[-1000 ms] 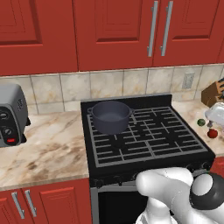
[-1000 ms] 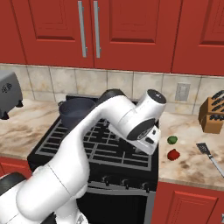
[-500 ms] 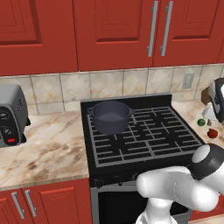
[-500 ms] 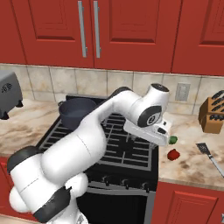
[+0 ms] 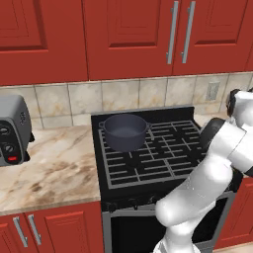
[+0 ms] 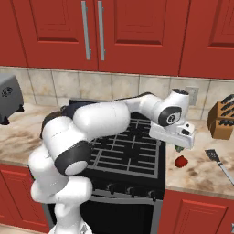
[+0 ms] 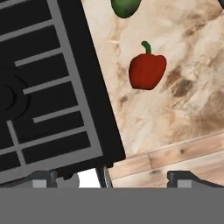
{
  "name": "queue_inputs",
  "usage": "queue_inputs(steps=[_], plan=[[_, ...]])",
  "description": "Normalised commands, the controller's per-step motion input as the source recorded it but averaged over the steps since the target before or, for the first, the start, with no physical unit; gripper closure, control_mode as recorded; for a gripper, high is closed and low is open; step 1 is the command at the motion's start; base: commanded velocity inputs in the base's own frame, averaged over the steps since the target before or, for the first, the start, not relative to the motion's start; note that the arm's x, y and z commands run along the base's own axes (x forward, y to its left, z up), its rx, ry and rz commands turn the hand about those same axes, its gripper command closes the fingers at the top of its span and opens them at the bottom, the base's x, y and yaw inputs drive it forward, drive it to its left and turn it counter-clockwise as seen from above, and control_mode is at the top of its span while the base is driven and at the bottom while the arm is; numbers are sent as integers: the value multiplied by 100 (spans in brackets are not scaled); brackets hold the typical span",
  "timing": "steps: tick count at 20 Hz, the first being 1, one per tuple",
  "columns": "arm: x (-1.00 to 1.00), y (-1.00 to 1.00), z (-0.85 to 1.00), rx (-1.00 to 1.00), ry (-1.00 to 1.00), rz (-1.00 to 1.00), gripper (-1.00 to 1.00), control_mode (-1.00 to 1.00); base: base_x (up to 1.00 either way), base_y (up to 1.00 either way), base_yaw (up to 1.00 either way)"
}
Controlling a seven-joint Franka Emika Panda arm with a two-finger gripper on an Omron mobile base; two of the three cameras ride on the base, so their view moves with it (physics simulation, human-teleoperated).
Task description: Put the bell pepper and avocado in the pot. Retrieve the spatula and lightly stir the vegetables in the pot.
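Note:
The red bell pepper (image 6: 181,161) lies on the marble counter to the right of the stove, and in the hand view the bell pepper (image 7: 147,70) sits ahead and slightly right of centre. The green avocado (image 7: 126,6) lies just beyond it, at the top edge. My gripper (image 6: 179,145) hovers high over the stove's front right edge, short of these two, open and holding nothing; its dark fingertips (image 7: 43,177) stand wide apart, with the gripper (image 7: 116,177) short of the pepper. The dark pot (image 5: 124,131) stands on the stove's back left burner. The spatula (image 6: 217,160) lies on the counter to the right of the pepper.
The black stove grate (image 7: 43,87) borders the counter on the left. A knife block (image 6: 222,121) stands at the back right against the tiled wall. A toaster (image 5: 12,131) sits on the left counter. Red cabinets hang overhead.
The arm has swung right, from over the stove's front to above its front right edge, short of the pepper and avocado. The jaws have stayed open.

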Motion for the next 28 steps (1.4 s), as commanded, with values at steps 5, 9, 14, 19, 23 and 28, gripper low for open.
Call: queue_inputs(steps=[5,9,14,19,23,28], plan=[[85,-62,-39,0,1,3,-100,-100,0,0,0],[43,-41,-25,0,-1,1,-100,-100,0,0,0],[0,-24,-1,0,0,0,-100,-100,0,0,0],[-1,-1,0,2,0,0,-100,-100,0,0,0],[-8,18,-19,3,0,0,-100,-100,0,0,0],[-1,33,-46,0,0,0,-100,-100,0,0,0]])
